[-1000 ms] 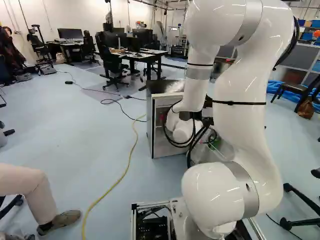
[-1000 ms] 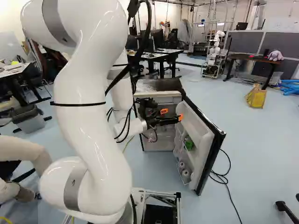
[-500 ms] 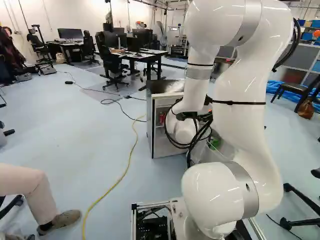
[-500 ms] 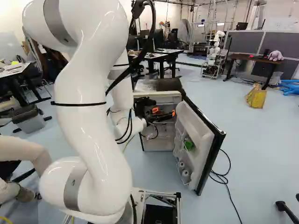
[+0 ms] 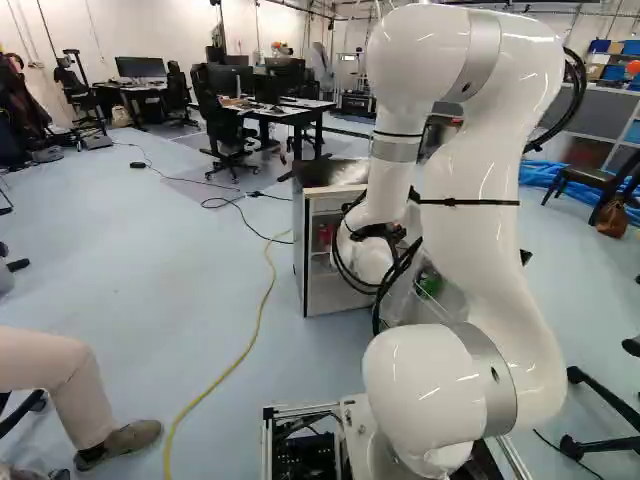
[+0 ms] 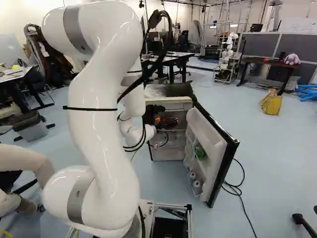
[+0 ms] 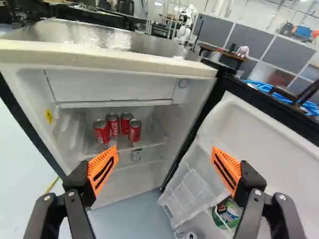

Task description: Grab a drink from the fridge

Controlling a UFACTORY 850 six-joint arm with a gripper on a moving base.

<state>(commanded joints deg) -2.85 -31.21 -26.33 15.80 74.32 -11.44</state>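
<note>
Can't see the tips of the end effector [image 6: 167, 121] in the left base view, behind the arm [image 5: 480, 250]. Can't identify the lower-shelf can [image 7: 137, 155], too small. Can see the door-rack can [image 7: 191, 235] only partly, cut by the wrist view's edge.

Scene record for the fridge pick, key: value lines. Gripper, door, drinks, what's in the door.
gripper: open, nothing between the fingers
gripper_position: outside the fridge, facing its interior
door: open
red_cans: four, upright, grouped on a wire shelf
below_shelf: one small silvery item, unclear
door_contents: green package; can end
drink_grabbed: no
</note>
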